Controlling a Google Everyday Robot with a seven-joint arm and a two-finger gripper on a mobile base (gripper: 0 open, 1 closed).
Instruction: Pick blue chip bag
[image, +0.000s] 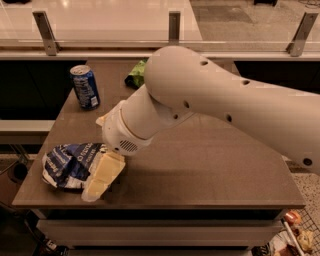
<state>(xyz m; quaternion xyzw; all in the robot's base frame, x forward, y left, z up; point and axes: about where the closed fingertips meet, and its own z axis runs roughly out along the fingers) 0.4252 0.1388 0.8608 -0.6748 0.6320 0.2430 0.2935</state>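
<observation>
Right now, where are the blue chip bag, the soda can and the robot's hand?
blue chip bag (67, 165): camera view, on its crinkled blue front.
soda can (86, 89): camera view, on its blue side.
hand (102, 171): camera view, on its cream part at the bag's right edge.

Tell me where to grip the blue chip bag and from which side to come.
Grip the blue chip bag at its right edge as seen in the view, coming from above. It lies flat and crumpled at the table's front-left corner. The gripper sits at that edge, where raised folds likely give purchase.
</observation>
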